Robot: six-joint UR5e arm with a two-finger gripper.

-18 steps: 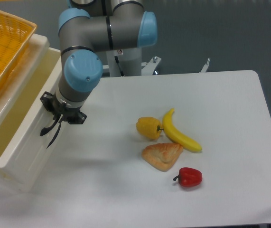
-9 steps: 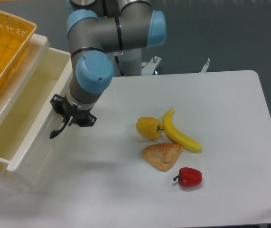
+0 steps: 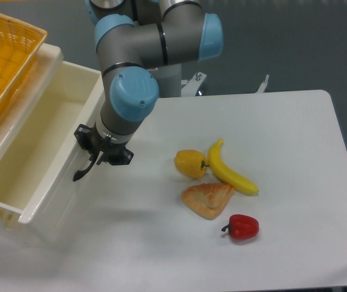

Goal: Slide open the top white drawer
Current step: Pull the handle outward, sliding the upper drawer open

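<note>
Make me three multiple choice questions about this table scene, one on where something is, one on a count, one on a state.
1. The red pepper lies:
A. inside the drawer
B. near the table's front edge, right of the pastry
C. in the basket

2. Food items on the table:
A. two
B. six
C. four

3. The top white drawer is:
A. pulled well out
B. fully closed
C. removed

Answers: B, it sits beside the pastry; C, yellow pepper, banana, pastry, red pepper; A, its bare interior shows, with the gripper at its front.

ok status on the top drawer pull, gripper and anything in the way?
Gripper at the drawer's front rim; closure not clear. Top white drawer slid well open, inside looks empty. Yellow pepper, banana, pastry, red pepper sit off to the side.
</note>
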